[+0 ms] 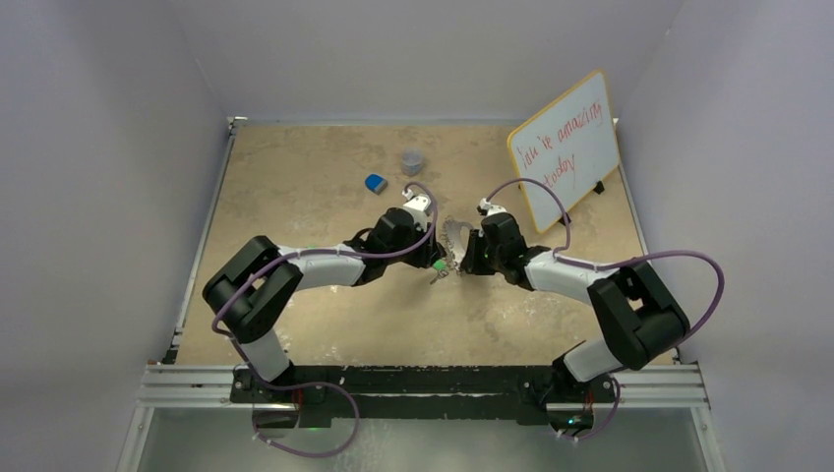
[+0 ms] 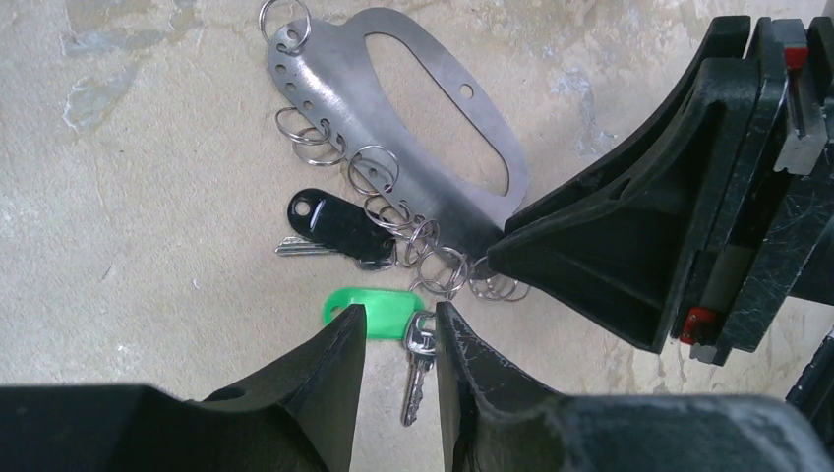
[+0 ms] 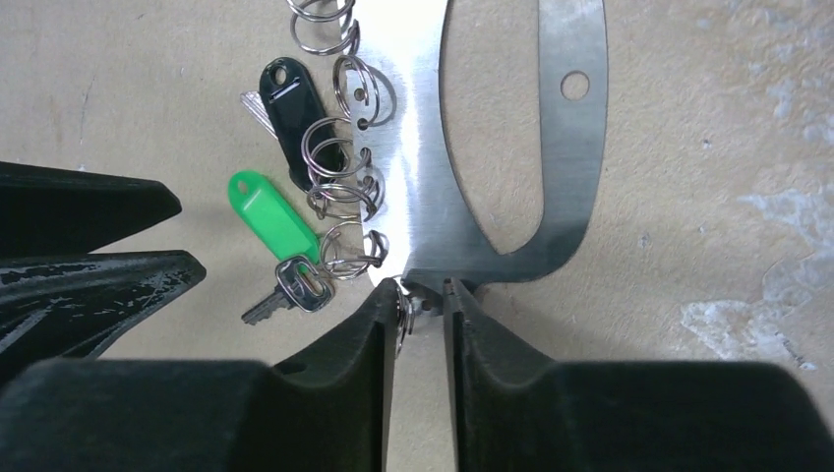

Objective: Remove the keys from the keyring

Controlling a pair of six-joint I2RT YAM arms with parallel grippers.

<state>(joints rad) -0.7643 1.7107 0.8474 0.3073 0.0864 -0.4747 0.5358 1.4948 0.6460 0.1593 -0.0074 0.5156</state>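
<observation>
The keyring (image 2: 329,84) is a flat silver metal plate with a handle hole and several small split rings along one edge. A silver key (image 2: 418,369) with a green tag (image 2: 379,310) and a second key with a black tag (image 2: 329,224) hang from its rings. All lie on the table. My left gripper (image 2: 398,315) is open, its fingertips either side of the green-tagged key, not clamping it. My right gripper (image 3: 423,295) is closing on the plate's (image 3: 423,197) near end, by one ring. In the top view both grippers meet at the keyring (image 1: 454,236).
A blue lump (image 1: 375,183) and a grey cup (image 1: 412,160) sit on the table beyond the left arm. A whiteboard (image 1: 564,147) with red writing leans at the back right. White walls close the sides.
</observation>
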